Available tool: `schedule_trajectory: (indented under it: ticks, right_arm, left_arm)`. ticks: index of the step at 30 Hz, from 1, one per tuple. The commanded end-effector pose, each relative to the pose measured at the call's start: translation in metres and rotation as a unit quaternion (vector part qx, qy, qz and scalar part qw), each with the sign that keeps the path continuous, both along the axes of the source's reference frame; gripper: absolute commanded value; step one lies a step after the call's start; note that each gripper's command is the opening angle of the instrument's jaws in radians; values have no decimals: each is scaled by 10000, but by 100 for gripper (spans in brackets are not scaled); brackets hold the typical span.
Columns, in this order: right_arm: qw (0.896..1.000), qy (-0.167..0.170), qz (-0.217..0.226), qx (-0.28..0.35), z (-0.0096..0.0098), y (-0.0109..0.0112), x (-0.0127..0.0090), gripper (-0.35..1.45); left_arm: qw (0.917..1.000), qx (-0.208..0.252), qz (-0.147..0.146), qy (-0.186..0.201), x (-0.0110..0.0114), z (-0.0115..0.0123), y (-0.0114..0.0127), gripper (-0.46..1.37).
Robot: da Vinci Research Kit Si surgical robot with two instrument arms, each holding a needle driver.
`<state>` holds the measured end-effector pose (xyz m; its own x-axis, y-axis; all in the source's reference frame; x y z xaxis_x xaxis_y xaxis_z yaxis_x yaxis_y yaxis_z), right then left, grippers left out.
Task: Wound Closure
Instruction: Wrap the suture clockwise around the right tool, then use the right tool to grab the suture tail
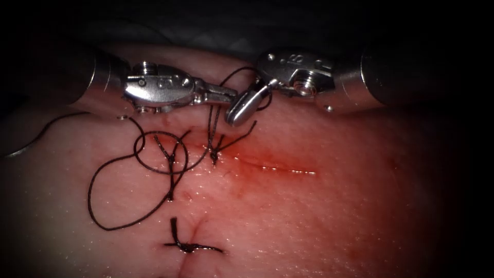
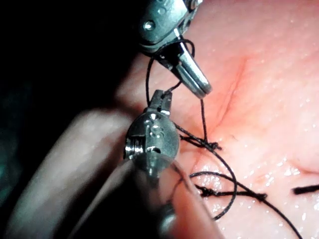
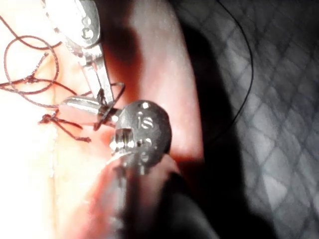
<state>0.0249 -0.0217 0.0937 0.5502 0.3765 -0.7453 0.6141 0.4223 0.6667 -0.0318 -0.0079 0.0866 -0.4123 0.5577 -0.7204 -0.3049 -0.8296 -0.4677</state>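
Note:
The tissue [image 1: 319,216] has a cut [image 1: 278,167] running left to right, wet with red fluid. My left tool [image 1: 226,96] comes in from the left above the cut, jaws shut on the black thread [image 1: 212,123] that rises from a stitch knot [image 1: 213,152]. Just to its right, my right tool [image 1: 237,112] points down and left with jaws shut, and the thread loops around them. The left wrist view shows the left jaws [image 2: 162,101] pinching the thread below the right tool [image 2: 193,77]. A thin pale curve at the tissue's far left edge may be the needle [image 1: 18,151], lying free.
Two more knotted stitches lie on the tissue, one left of the tools [image 1: 170,159] and one near the front [image 1: 188,247]. A long slack thread loop [image 1: 95,195] curls over the left side. A short free thread tail [image 1: 247,131] sticks out beside the knot.

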Motion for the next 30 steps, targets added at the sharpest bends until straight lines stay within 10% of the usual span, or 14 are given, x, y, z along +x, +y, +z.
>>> schedule_trajectory:
  ticks: [1,15,30]
  right_arm:
    - [9997,-149,-101,-171,-2,3,1,-35]
    - [9897,-855,-699,-913,-12,-3,14,88]
    - [9731,-890,-1244,-1725,-9,1,16,90]
  left_arm:
    - [10000,21,35,-25,1,-1,0,-35]
    - [10000,65,5,-13,6,-11,-4,-35]
    - [10000,70,1,-11,5,-14,-7,-35]
